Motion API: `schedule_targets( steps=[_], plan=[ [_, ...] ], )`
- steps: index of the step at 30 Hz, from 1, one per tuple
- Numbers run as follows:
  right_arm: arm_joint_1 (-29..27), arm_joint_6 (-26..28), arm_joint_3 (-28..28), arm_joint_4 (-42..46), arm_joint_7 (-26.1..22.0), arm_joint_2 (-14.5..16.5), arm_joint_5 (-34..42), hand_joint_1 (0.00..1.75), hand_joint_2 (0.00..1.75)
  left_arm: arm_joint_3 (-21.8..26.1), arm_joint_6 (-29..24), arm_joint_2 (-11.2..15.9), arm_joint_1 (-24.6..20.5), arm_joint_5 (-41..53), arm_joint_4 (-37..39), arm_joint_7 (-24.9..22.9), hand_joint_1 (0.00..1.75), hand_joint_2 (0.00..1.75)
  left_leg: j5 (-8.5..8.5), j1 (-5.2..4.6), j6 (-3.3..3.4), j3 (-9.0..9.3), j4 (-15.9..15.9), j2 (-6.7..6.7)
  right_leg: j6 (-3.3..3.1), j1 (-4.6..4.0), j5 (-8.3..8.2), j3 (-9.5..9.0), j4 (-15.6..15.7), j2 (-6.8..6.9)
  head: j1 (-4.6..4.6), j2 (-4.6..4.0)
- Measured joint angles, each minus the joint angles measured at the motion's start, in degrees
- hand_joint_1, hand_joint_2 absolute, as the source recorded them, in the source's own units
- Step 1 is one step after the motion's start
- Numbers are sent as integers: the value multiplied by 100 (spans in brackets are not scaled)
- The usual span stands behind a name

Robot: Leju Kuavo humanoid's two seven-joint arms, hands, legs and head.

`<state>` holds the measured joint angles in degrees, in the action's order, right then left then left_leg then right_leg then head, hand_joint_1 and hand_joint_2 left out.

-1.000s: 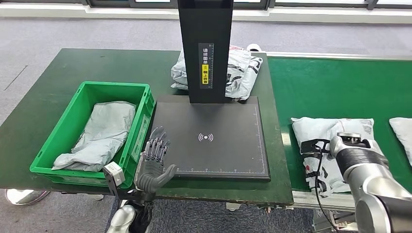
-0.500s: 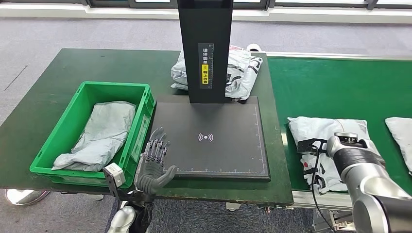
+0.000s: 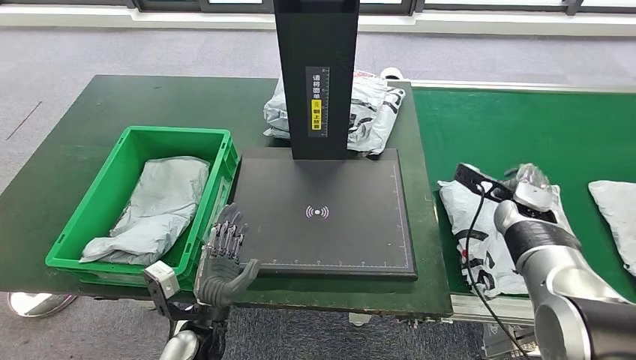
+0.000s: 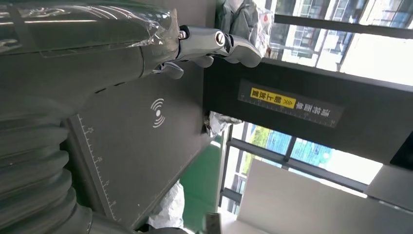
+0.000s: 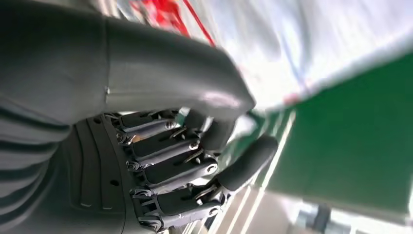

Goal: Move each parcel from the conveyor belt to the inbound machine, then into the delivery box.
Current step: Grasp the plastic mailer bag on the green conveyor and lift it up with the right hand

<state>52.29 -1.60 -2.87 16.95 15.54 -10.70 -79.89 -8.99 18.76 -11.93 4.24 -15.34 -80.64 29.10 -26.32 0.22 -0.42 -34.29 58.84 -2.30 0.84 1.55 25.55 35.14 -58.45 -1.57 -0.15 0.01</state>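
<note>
**Right hand at belt parcel, left hand idle at desk edge**

Nearest you, your left hand [image 3: 223, 259] sits at the front edge of the desk [image 3: 67, 157], just by the near left corner of the inbound machine [image 3: 330, 217]. Its fingers [image 3: 227, 232] are spread and pointing up, holding nothing. In the left wrist view the same hand [image 4: 204, 41] hovers over the black scan plate with fingers apart, the plate's wireless symbol visible below it.

Your right hand [image 3: 525, 184] is out over the conveyor belt [image 3: 525, 120], above the far end of the nearest parcel [image 3: 487, 232], a white-grey poly bag with black print lying at the belt's left side beside the desk. The head view is motion-blurred there, so you can't tell if the fingers touch the bag. In the right wrist view the hand [image 5: 185, 161] has fingers [image 5: 170, 146] curled in with the thumb across them, white parcel and green belt blurred behind; whether they grip anything, cannot tell.

A second parcel [image 3: 615, 210] lies further right on the belt, cut by the frame edge.

Left of the machine, the green delivery box [image 3: 97, 202] already holds one grey parcel [image 3: 154, 206].

Furthest back, behind the machine's black column [image 3: 315, 45], another printed bag [image 3: 375, 109] lies on the desk.
</note>
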Motion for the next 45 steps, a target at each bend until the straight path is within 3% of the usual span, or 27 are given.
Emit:
schedule_targets(
  steps=[5,13,19,28,34,45],
  plan=[
    [96,541,76,125,-86,52,27,0,175,34,-38,-50,122,17,-188,-66,0,175,0,0,0,-1,1,-4,0,1,0,-1,0,3,0,0],
    [82,494,79,148,-1,63,-61,0,175,42,-42,-90,143,42,-189,-73,0,175,0,-1,0,0,1,-2,0,1,0,0,1,1,0,0],
    [27,-651,79,110,380,63,-348,0,175,42,56,-103,81,125,-54,-55,0,175,0,0,0,1,1,-1,0,0,0,3,1,1,0,0],
    [-122,-1567,78,21,464,55,-605,0,175,42,114,-112,-16,157,162,-41,0,175,0,-1,0,0,2,4,0,1,0,7,2,-6,0,0],
    [-404,-2323,57,-29,79,23,-836,0,175,41,176,-112,-127,162,353,-39,0,175,-1,-1,0,0,1,4,0,1,0,7,2,-5,0,0],
    [-754,-2715,-8,-55,-628,10,-861,0,175,34,177,-112,-202,164,580,-22,0,175,-1,0,0,1,1,5,0,0,0,4,2,-7,0,0]
  ],
)
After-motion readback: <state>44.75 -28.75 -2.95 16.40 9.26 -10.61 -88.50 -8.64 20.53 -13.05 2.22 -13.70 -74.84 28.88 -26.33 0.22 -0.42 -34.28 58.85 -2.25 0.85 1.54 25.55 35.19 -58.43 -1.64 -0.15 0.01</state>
